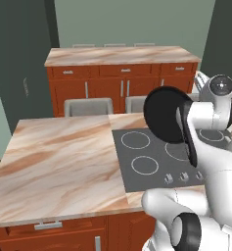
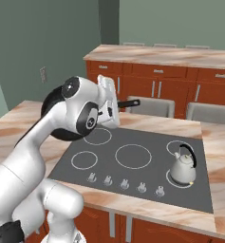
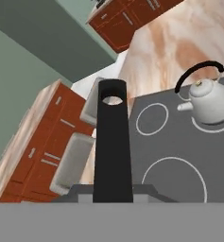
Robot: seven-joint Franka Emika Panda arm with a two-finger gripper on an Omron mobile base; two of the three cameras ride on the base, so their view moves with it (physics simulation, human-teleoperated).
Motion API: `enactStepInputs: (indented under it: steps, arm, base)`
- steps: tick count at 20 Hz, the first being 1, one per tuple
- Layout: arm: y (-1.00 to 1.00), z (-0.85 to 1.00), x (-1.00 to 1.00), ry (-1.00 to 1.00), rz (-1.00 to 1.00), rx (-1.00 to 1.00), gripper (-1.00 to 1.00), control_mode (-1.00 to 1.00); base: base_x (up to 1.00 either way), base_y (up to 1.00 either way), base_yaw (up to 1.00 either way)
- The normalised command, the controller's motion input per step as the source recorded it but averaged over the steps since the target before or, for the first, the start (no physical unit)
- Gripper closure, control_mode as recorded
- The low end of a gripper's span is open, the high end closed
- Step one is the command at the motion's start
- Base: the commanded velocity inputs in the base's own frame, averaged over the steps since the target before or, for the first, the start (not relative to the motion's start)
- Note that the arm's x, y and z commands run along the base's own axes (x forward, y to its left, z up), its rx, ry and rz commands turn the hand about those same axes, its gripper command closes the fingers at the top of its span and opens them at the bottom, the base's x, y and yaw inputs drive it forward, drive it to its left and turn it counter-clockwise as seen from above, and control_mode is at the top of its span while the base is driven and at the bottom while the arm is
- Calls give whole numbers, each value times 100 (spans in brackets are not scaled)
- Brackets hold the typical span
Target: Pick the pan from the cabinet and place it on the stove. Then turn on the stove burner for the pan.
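The pan is off the counter and in the air, carried on edge above the stove. In the left base view its round black body sits right of centre, its face turned toward the camera, covering part of the cooktop's back rings, with the white arm crossing in front of its right side. In the right base view only the tip of its long handle pokes out to the right of the hand, upper centre of the frame.

The gripper shows at the bottom centre of the hand view, where the black handle rises straight up the middle from between the fingers — the jaws are closed on it near its base. The handle's far end, with its hanging hole, reaches the upper centre of that frame.

The stove lies flat in the marble counter, its knobs in a row along the near edge. A silver kettle stands upright on the near right ring in the right base view — well apart from the pan. Two grey chair backs stand just beyond the counter's far edge.
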Motion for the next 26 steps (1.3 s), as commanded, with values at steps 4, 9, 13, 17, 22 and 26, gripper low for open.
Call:
enactStepInputs:
  steps: [4,9,13,17,22,26]
  arm:
    - [-1,-11,32,16,-1,0,100,-100]
    - [0,-6,30,15,-4,-1,100,-100]
    - [0,-23,39,13,-3,0,100,-100]
    - [0,-36,43,5,-4,0,100,-100]
    - [0,-52,51,2,-4,-2,100,-100]
    - [0,-60,40,0,-5,-4,100,-100]
  base:
    - [0,0,0]
    - [0,0,0]
    - [0,0,0]
    - [0,0,0]
    - [0,0,0]
    - [0,0,0]
